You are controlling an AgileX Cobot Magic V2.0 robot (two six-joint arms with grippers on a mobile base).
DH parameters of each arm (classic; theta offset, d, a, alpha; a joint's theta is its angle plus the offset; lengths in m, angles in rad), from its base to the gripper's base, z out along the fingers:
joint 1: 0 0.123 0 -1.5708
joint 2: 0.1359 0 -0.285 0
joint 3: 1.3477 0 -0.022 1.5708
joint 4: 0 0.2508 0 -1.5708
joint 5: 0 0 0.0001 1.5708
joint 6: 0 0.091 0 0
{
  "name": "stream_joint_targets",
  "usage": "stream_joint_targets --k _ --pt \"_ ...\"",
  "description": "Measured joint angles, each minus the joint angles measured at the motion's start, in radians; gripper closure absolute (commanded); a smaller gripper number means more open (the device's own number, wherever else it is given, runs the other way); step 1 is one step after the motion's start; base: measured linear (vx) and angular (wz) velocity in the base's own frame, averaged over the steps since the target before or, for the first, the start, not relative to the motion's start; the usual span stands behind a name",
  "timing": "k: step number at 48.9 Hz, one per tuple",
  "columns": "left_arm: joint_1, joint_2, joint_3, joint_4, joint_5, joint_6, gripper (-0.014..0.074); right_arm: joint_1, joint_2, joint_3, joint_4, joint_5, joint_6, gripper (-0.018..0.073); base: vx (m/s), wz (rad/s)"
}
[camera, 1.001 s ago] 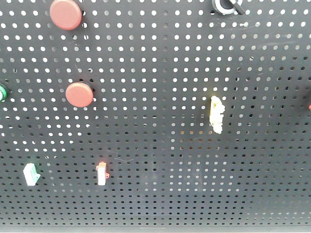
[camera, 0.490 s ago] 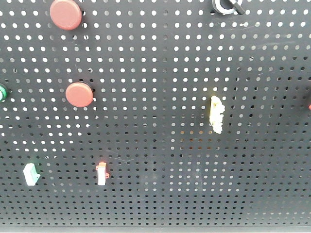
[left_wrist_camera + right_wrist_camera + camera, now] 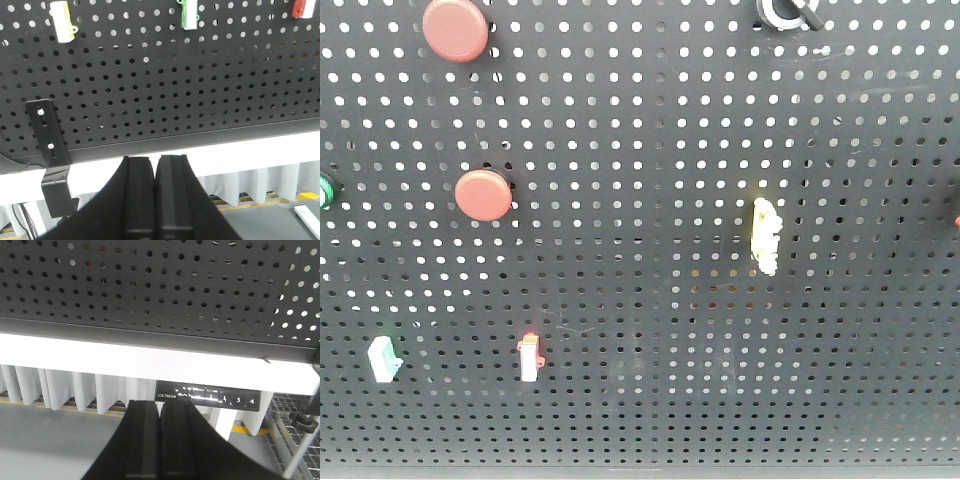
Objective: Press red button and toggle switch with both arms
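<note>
We saw the black pegboard (image 3: pixel 650 150) fill the front view, with nothing standing in front of its fittings. The red button (image 3: pixel 456 29), matte and flat-domed, sat at the upper left, its top cut by the frame edge; being round it had no long axis, and its face pointed straight out at us. Below it sat a smaller, brighter red button (image 3: pixel 483 195), and a green part (image 3: pixel 326 190) showed only as a sliver at the left edge. The toggle switch (image 3: pixel 783 12) sat at the top edge right of centre, mostly cropped, its short black lever stub pointing toward the lower right. A pale yellow tab (image 3: pixel 766 236) stood upright at centre right, while a mint clip (image 3: pixel 383 360) and a red-and-white clip (image 3: pixel 529 358) hung at the lower left. Against the 2 earlier front frames we found no change: every fitting kept its place and no arm had come into that view. In the left wrist view the left gripper (image 3: pixel 155 165) had its 2 black fingers pressed together, holding nothing, below the pegboard's lower edge beside a black bracket (image 3: pixel 50 150). The right gripper (image 3: pixel 160 410) was likewise pinched together and empty, under the white desk edge (image 3: pixel 125 360) and near a control panel (image 3: pixel 207 400).
</note>
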Motion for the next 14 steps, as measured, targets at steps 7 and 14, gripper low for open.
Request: stream_joint_targets --k 7,14 --pt "0.0 0.0 0.0 0.0 0.0 0.0 0.0594 0.0 0.0 0.0 0.0 0.0 0.0 0.0562 0.0 0.0" --pt "0.0 0.0 0.0 0.0 0.0 0.0 0.0594 0.0 0.0 0.0 -0.002 0.0 0.0 0.0562 0.0 0.0"
